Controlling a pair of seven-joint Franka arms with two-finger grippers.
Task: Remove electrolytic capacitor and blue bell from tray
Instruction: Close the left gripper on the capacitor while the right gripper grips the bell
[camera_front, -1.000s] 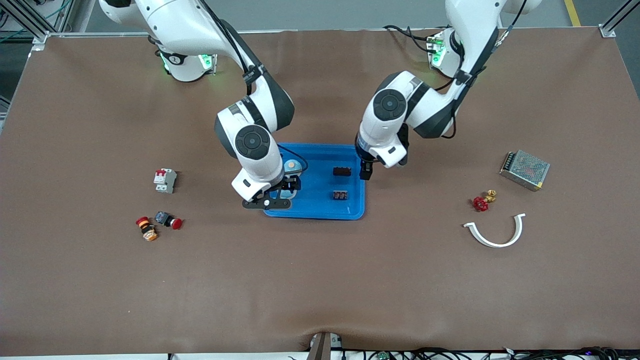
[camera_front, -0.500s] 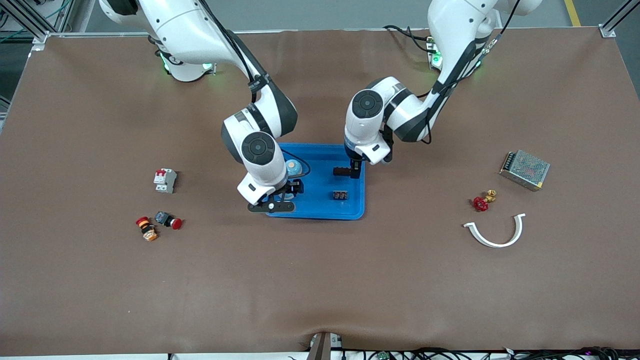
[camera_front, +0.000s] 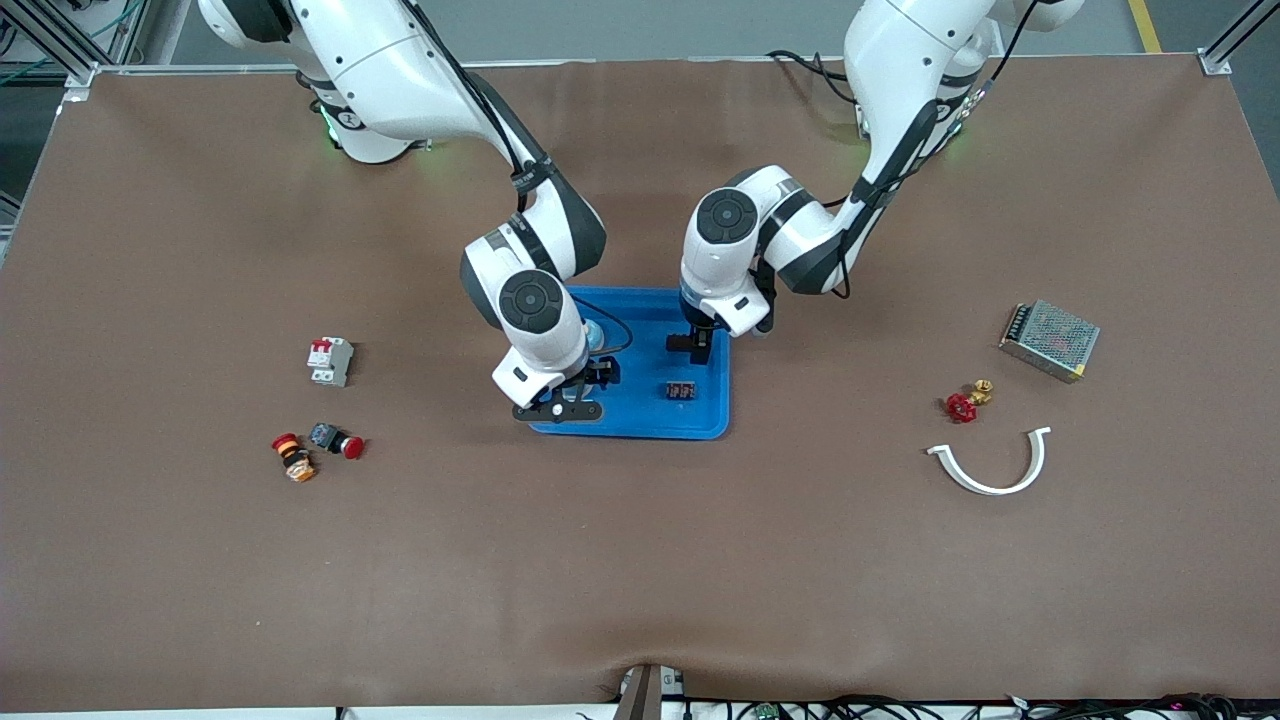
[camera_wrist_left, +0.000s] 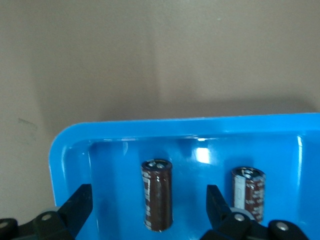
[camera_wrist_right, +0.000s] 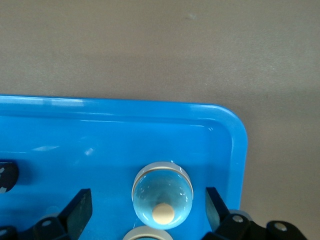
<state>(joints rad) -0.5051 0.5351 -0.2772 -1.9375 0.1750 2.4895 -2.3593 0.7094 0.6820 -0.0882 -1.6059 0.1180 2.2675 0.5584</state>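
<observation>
Over the blue tray, the left gripper stands spread around a capacitor and the right gripper spread around a bell, both partly hidden by the wrists in the front view.

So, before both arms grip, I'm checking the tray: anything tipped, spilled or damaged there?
Nothing stands out. Two capacitors lie flat in the blue tray, and the bell sits intact near its corner. The open left gripper and open right gripper hover over them.
</observation>
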